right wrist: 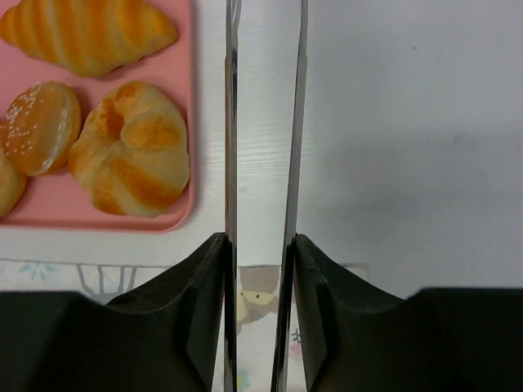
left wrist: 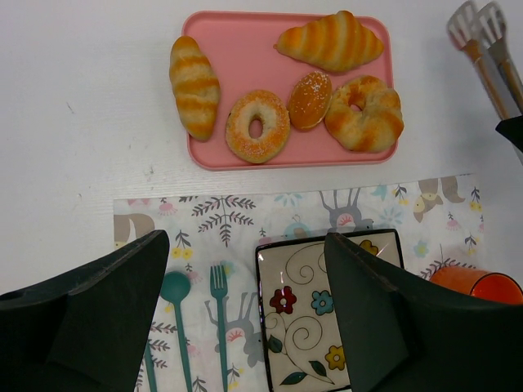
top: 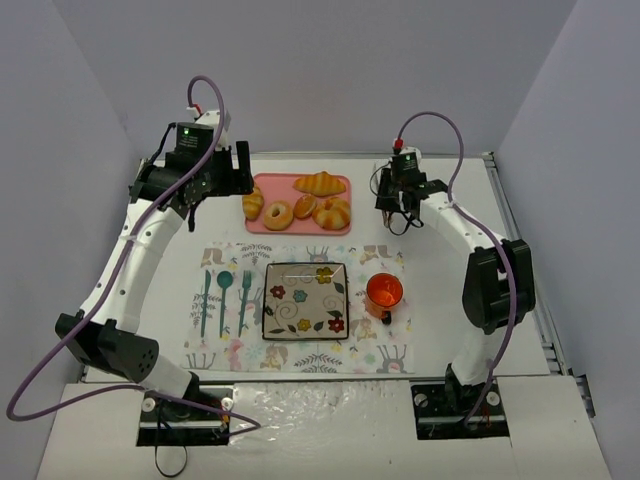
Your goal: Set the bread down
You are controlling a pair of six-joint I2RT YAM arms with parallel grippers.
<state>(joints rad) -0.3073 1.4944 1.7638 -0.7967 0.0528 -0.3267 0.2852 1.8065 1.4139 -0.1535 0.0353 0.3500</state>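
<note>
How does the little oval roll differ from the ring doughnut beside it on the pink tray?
The bread is a solid oval; the doughnut is a ring with a hole. The bread is smaller than the doughnut. Both are golden-orange, side by side on the pink tray.

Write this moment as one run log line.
left gripper open | right gripper shut on tongs | bread on tray | plate bare

Bread [left wrist: 310, 100], ahead of left jaws: golden crust, slight gloss, pale speckles. Tray [left wrist: 245, 41] beneath: smooth pink plastic, matt. Tongs [right wrist: 231, 122] between right jaws: thin polished metal, mirror-bright. Table [right wrist: 409, 122]: white, matt.
</note>
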